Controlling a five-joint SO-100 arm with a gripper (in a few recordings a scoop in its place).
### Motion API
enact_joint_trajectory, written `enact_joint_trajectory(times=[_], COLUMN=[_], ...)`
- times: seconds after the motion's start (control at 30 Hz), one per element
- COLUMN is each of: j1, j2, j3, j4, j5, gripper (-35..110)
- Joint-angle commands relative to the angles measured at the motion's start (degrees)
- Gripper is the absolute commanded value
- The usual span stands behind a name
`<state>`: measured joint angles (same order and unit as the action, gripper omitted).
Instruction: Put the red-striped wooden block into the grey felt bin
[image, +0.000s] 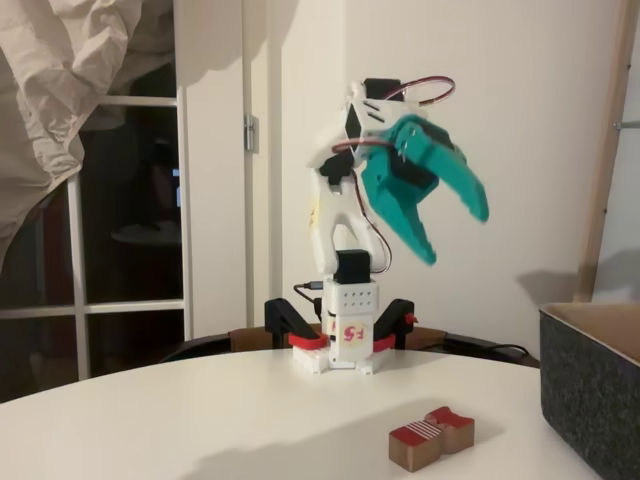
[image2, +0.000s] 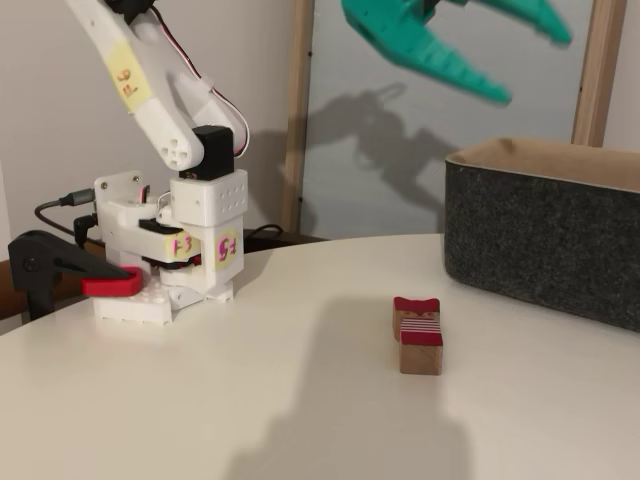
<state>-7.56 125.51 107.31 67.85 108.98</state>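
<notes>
Both fixed views. We see the teal tool (image: 458, 230) raised high above the white counter (image: 200, 420), its two toothed fingers (image: 400, 215) spread wide apart in a broad V. It holds nothing and touches nothing; only air lies between its jaws. In a fixed view the same tool (image2: 530, 55) crosses the upper edge of the picture, again splayed open, and casts a shadow on the wall behind.

The white arm (image: 340, 200) rises from a base (image: 345, 330) clamped at the far rim of the counter with black and red clamps (image: 290, 325).

The red-striped wooden block (image: 432, 437) lies flat on the counter, well below the tool and apart from it. We note its red top with thin white stripes at one end and its bare brown sides. In a fixed view the block (image2: 418, 334) rests between the arm's base and the grey felt bin (image2: 545, 245), near the bin but not touching it.

The bin stands upright on the counter at the right edge in both fixed views (image: 590, 395), its pale tan lining showing at the rim. We cannot see into it.
</notes>
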Motion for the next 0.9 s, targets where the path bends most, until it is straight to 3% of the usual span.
enact_joint_trajectory(times=[0.0,0.37,0.87], j1=[-1.76,-4.57,-5.36], j2=[-2.64,-7.47,-21.09], j3=[-3.25,-3.87,-3.69], j4=[8.70,26.46,23.55], j5=[-6.86,-16.70,-17.58], gripper=[30,34,35])
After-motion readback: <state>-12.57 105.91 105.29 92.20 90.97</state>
